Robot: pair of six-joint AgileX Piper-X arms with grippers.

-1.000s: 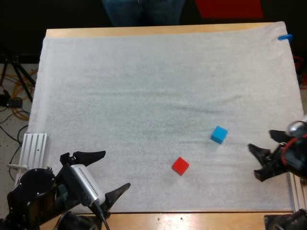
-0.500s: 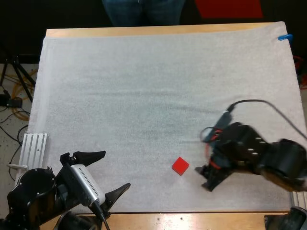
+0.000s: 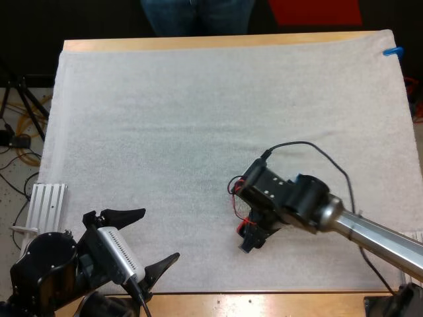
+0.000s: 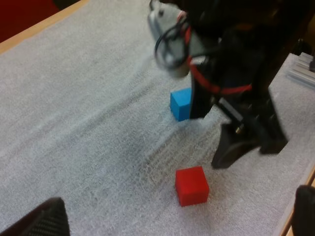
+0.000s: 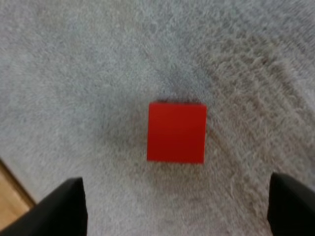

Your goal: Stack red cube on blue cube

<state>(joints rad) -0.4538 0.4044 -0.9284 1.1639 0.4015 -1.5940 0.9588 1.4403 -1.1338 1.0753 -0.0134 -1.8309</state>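
Observation:
The red cube (image 5: 176,132) lies flat on the white mat (image 3: 165,119), ahead of and between my right gripper's fingers (image 5: 64,206), which stand wide apart and clear of it. In the high view my right gripper (image 3: 250,232) hovers over the red cube, and only a sliver of red shows beneath it. My right arm hides the blue cube there. The left wrist view shows the red cube (image 4: 191,185) in front of the right gripper (image 4: 248,147), with the blue cube (image 4: 181,104) a short way beyond. My left gripper (image 3: 158,234) rests open at the mat's near left corner.
A person's legs (image 3: 198,16) stand beyond the table's far edge. A metal rail (image 3: 47,205) lies off the mat's left side. Bare wood (image 3: 264,300) runs along the near edge, some way in front of the red cube.
My right arm has swung in from the right edge, leftward across the mat, and its gripper now hangs over the red cube. The cubes and my left arm have not moved.

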